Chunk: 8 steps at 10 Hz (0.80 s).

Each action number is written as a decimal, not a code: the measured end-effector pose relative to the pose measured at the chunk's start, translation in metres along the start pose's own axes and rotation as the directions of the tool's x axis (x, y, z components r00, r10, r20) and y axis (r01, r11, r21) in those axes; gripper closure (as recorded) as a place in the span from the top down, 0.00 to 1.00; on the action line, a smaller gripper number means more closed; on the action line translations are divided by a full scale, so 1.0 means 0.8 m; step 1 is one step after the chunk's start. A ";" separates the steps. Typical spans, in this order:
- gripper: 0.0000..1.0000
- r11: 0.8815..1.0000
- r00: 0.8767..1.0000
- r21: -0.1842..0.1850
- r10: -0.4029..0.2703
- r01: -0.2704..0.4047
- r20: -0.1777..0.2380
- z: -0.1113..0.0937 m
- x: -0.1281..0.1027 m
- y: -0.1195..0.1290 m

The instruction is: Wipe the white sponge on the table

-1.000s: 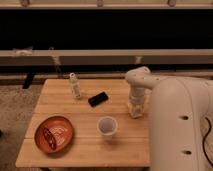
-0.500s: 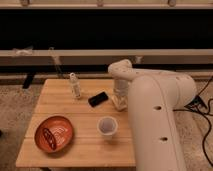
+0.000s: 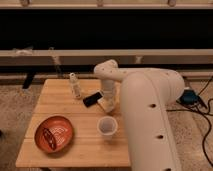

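Reaching in over the right edge of the table [image 3: 82, 150] with a thick white arm [image 3: 150, 115], bent at a pale elbow above the far half of the top. Pointing the gripper [image 3: 107, 103] straight down near the middle of the planks, a little toward the far edge. Drawn together and clamped on the white sponge [image 3: 106, 108], a cream-white lump at the tip, pressed against the wood. Crowded on the left by a black flat device [image 3: 92, 99], lying askew just beside the sponge; touching or apart, cannot tell. Hemmed farther left and back by a slim white bottle [image 3: 75, 85], upright near the far edge. Fronted by a white cup [image 3: 107, 126], upright, near the sponge on the near side but apart from it. Sharing the top also with an orange-red bowl [image 3: 54, 134] near the front left corner, well apart from the gripper, close to the left edge yet fully on the wood. Leaving bare planks between bowl and cup, along the front edge, and across the far left corner behind the bowl. Hiding the right part of the top, and its right edge, under the arm. Bounded behind by a long pale rail [image 3: 50, 52] running across beyond the far edge, with speckled carpet [image 3: 20, 110] to the left.
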<state>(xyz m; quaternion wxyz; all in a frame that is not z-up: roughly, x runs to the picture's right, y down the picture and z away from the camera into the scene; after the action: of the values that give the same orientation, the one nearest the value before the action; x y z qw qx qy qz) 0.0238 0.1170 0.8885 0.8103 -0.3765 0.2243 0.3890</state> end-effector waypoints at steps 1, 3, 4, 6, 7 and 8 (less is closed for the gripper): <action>0.00 1.000 1.000 -0.016 -0.004 0.004 -0.004 0.005 0.009 0.016; 0.00 0.998 0.999 -0.049 0.030 -0.031 -0.017 0.016 0.046 0.030; 0.00 0.997 0.998 -0.058 0.052 -0.053 -0.025 0.020 0.063 0.028; 0.00 0.990 0.992 -0.075 0.119 -0.122 -0.043 0.030 0.112 0.021; 0.00 0.985 0.987 -0.079 0.149 -0.153 -0.053 0.034 0.133 0.016; 0.00 0.978 0.980 -0.084 0.185 -0.191 -0.068 0.038 0.157 0.009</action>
<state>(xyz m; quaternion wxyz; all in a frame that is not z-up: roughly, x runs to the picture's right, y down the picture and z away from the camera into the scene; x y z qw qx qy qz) 0.0950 0.2023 0.8216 0.7450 -0.4013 0.2651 0.4623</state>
